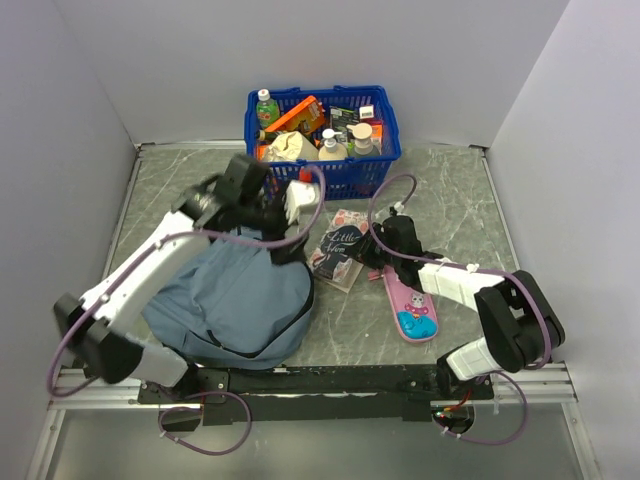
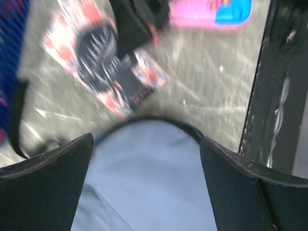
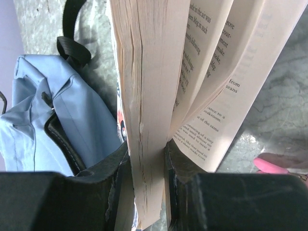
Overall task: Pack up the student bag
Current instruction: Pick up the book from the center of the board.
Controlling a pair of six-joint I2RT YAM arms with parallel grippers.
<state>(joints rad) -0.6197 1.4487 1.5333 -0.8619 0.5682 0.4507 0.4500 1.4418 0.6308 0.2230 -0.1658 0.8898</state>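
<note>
A grey marbled tabletop (image 1: 460, 220) sits enclosed by plain white walls (image 1: 300, 50). The left gripper (image 2: 147, 144) hangs spread wide, with the student bag (image 1: 235, 295) slumped directly beneath it. The right gripper (image 3: 147, 159) pinches a book (image 3: 154, 72) by its pages, with the bag to its left and a blue basket (image 1: 345, 180) beyond it.

**Blurred and cut off**

Your left wrist view is smeared: the red-and-black patterned paperback book (image 2: 103, 62) shows no readable cover, and the top edge cuts the pink-and-blue pencil case (image 2: 211, 12). Labels in the blue plastic basket (image 1: 360, 176) are too small.
</note>
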